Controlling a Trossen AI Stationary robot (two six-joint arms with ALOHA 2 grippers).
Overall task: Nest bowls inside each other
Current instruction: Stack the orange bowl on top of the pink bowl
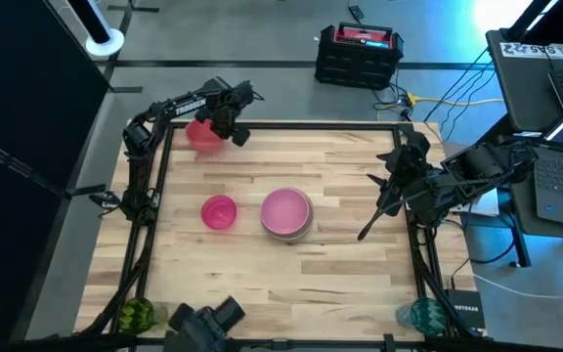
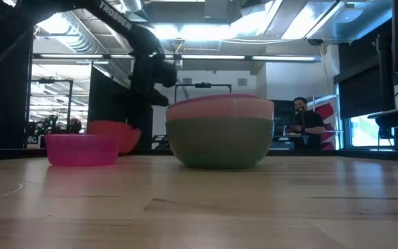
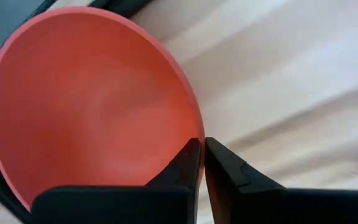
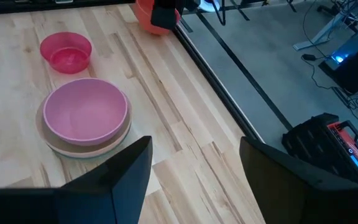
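A coral-pink bowl [image 1: 201, 136] is at the table's far left corner, with my left gripper [image 1: 221, 127] shut on it and pointing down. A magenta bowl [image 1: 219, 212] stands alone on its base, left of centre. Beside it stands a stack: a lilac-pink bowl [image 1: 285, 209] sits inside a pale peach one, and both sit in a green bowl [image 2: 220, 144]. My right gripper [image 4: 194, 180] hangs open above the table's right edge, holding nothing. My left gripper pinches the coral-pink bowl's rim [image 3: 193, 132] between its two fingers, one finger [image 3: 185, 167] inside the bowl and the other outside. The fingers come from above, pointing down. The bowl is beside and below them; its base is hidden, so I cannot tell whether it rests on the table.
A black rail [image 1: 301, 125] frames the wooden table. Two patterned cups, a green one [image 1: 135, 315] and a teal one [image 1: 423, 315], stand at the near corners, with a black camera [image 1: 208, 318] between them. Bare wood lies right of the stack.
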